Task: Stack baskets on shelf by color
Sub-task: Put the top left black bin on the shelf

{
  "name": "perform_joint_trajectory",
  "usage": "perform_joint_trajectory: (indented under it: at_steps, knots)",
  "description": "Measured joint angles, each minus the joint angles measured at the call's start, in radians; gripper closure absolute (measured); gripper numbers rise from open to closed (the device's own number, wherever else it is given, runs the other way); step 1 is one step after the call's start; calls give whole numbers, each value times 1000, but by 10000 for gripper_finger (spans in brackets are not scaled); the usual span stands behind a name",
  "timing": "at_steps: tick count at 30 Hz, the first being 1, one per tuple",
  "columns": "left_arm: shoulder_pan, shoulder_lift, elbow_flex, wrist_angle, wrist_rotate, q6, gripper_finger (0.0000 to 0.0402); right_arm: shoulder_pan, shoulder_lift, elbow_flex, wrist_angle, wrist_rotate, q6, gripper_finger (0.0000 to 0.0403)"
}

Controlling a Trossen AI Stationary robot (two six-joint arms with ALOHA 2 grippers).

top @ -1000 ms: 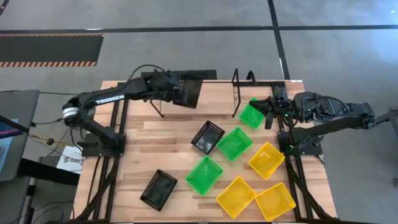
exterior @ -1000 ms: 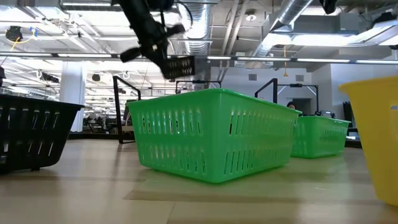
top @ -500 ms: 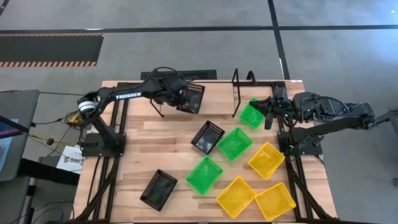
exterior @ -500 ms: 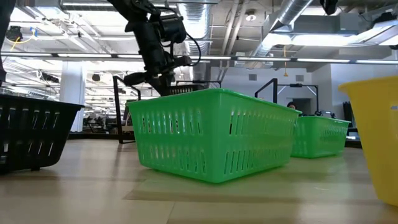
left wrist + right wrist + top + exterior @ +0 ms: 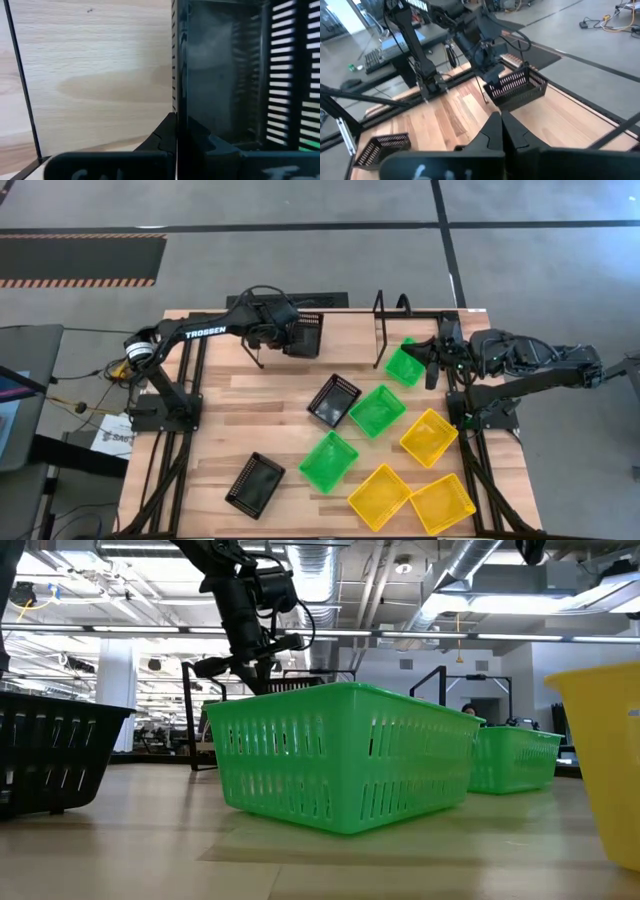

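**Black basket held over the shelf**

The left gripper [image 5: 290, 335] is clamped on the rim of a black basket [image 5: 308, 336], holding it over the shelf [image 5: 350, 330] near its left wire upright [image 5: 255, 352]; whether the basket touches the plank I cannot tell. Over at the shelf's right end, the right gripper [image 5: 432, 358] sits with fingers closed together, holding nothing, just beside a green basket [image 5: 404, 365]. In front of the shelf, out on the tabletop [image 5: 220, 430], a second black basket [image 5: 333, 400] lies next to two more green baskets [image 5: 377, 411], and three yellow baskets [image 5: 429, 437] spread toward the front right. A third black basket [image 5: 254, 484] sits well apart, front left of the shelf.
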Motion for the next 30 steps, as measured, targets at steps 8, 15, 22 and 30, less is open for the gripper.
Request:
perform_joint_trajectory:
  at_steps: [8,15,22,30]
  knots:
    - [-2,0,0,2,-5,-11,401,0,0,0,-13,0,0,403]
    - [-1,0,0,-1,-17,-11,401,0,0,0,-13,-1,0,403]
    - [-1,0,0,-3,-17,-18,401,0,0,0,-13,-2,0,403]
    - [-1,76,-1,4,31,5,401,0,0,0,-18,-2,1,403]
